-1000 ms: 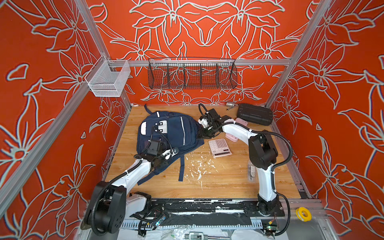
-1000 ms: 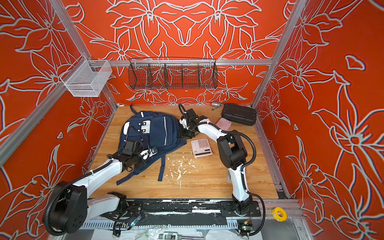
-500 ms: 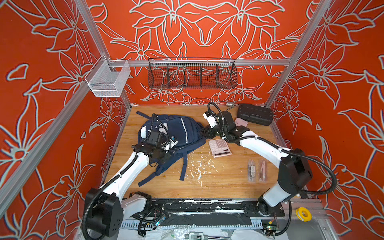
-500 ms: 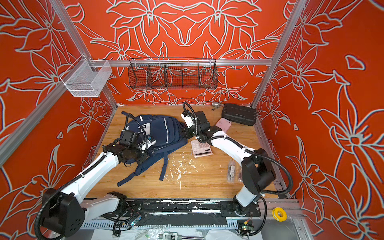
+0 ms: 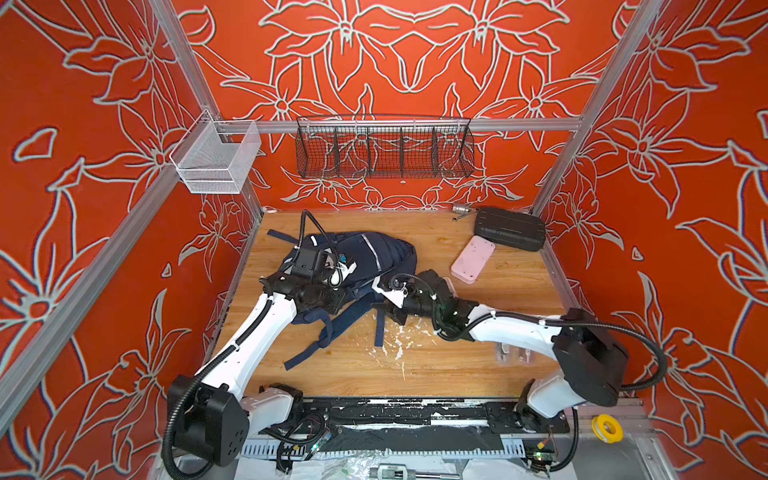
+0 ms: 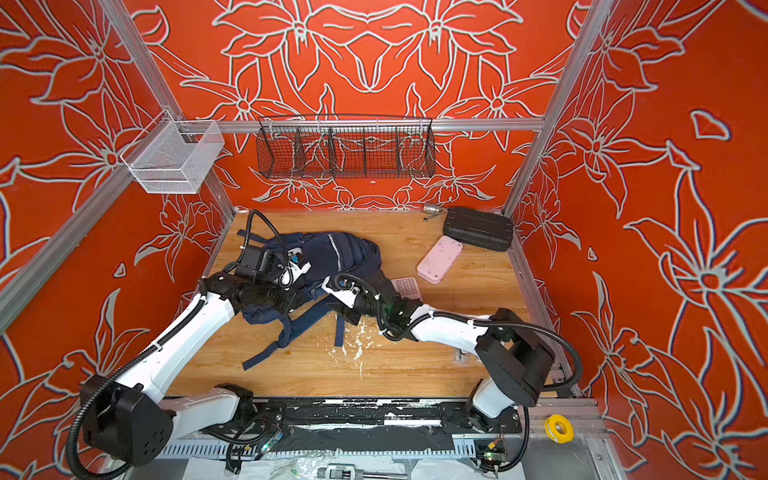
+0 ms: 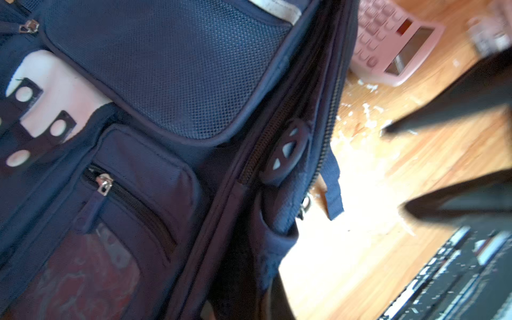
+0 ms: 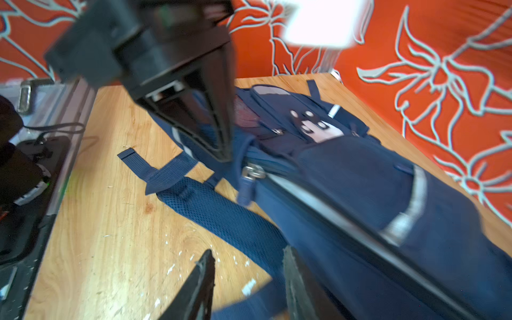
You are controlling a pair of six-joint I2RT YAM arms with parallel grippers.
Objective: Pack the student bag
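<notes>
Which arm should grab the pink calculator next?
Right, likely. The right gripper has its fingers apart, close to the calculator. The left gripper is shut on the student bag, which lies between it and the calculator.

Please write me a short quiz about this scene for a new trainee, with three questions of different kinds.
1. True or false: the bag lies on the table.
2. The flat case beside the black case is: A) green B) pink C) yellow.
3. In the left wrist view, which pink thing lies on the wood next to the bag?

Key: 1 true. 2 B. 3 the calculator.
</notes>
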